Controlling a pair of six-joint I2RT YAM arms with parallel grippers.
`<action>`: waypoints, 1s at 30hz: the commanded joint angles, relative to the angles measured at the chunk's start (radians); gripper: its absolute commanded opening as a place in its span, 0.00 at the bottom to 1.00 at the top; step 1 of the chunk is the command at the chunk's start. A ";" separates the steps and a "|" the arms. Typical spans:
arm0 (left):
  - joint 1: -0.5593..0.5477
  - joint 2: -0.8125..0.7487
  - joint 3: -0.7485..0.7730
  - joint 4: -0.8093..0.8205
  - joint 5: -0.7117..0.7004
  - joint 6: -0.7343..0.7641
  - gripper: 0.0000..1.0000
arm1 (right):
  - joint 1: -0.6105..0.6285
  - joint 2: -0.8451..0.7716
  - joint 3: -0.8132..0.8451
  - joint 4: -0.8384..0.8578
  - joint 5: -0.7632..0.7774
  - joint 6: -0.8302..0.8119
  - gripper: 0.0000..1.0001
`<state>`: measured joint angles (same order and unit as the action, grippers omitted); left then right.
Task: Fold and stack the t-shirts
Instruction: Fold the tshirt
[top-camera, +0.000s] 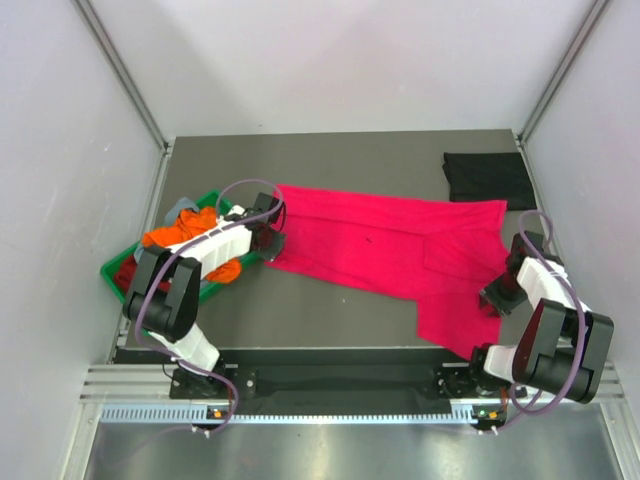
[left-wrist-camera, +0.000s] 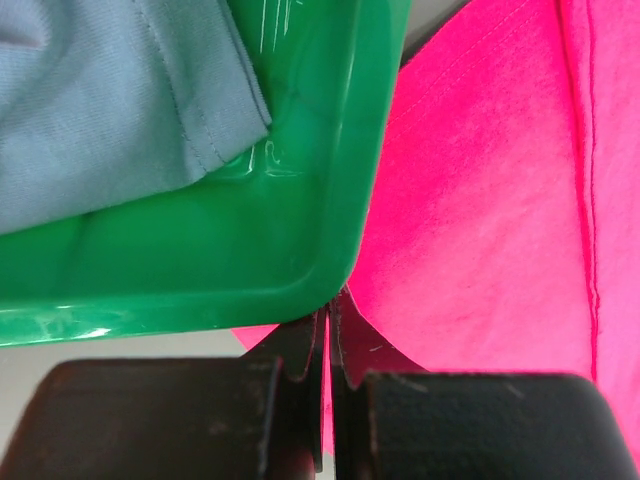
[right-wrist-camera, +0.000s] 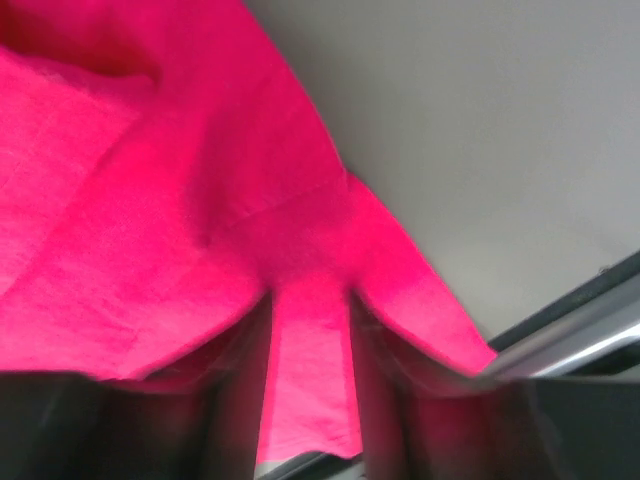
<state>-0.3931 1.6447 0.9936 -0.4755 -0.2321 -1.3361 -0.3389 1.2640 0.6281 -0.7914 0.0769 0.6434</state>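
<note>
The bright pink-red t-shirt (top-camera: 390, 240) lies stretched across the table between both grippers. My left gripper (top-camera: 270, 240) is shut on its left edge; in the left wrist view the gripper (left-wrist-camera: 328, 322) has its jaws almost together, pinching a thin strip of pink cloth (left-wrist-camera: 480, 200). My right gripper (top-camera: 497, 297) is partly open over the shirt's near right part; in the blurred right wrist view the gripper (right-wrist-camera: 310, 300) has pink cloth (right-wrist-camera: 150, 200) between and over its fingers. A folded black t-shirt (top-camera: 488, 178) lies at the back right. Orange (top-camera: 185, 228), dark red (top-camera: 128, 272) and grey-blue (left-wrist-camera: 100, 110) shirts sit in the tray.
The green plastic tray (top-camera: 212, 200) stands at the left edge, and its corner (left-wrist-camera: 300, 240) is right against my left fingertips. Grey walls enclose the table on three sides. The table's near edge rail (right-wrist-camera: 580, 330) is just beside my right gripper.
</note>
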 joint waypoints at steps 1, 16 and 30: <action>0.008 -0.011 0.030 0.034 -0.009 0.009 0.00 | -0.011 -0.011 0.004 0.034 -0.006 0.002 0.27; 0.008 -0.129 -0.024 0.083 0.023 -0.015 0.00 | -0.063 0.001 0.073 -0.009 -0.071 -0.063 0.15; 0.010 -0.154 -0.056 0.118 0.071 -0.029 0.00 | -0.164 0.038 0.094 0.086 -0.232 -0.221 0.45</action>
<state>-0.3878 1.5272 0.9340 -0.4049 -0.1757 -1.3483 -0.4774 1.2953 0.6773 -0.7460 -0.1246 0.4763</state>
